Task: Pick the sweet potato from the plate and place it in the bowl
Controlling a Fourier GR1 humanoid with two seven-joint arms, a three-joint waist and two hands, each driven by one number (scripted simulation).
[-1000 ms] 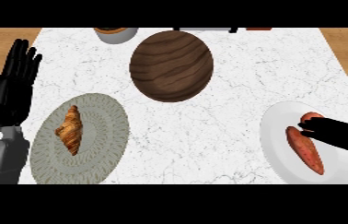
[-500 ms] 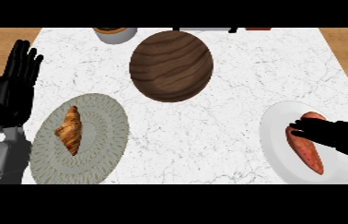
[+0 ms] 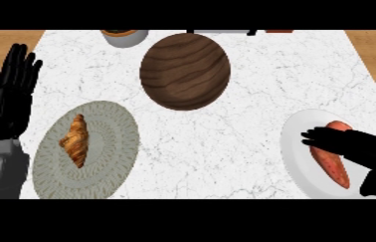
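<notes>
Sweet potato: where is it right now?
In the head view, the sweet potato lies on the white plate at the right edge, under the right hand.

The orange-red sweet potato [image 3: 332, 159] lies lengthwise on the white plate [image 3: 297, 151] at the surface's right edge, its middle partly hidden. The dark wooden bowl [image 3: 185, 70] sits well apart from it, toward the far side, its hollow facing up.

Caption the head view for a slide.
Right hand over the sweet potato on its white plate; wooden bowl waits.
</notes>
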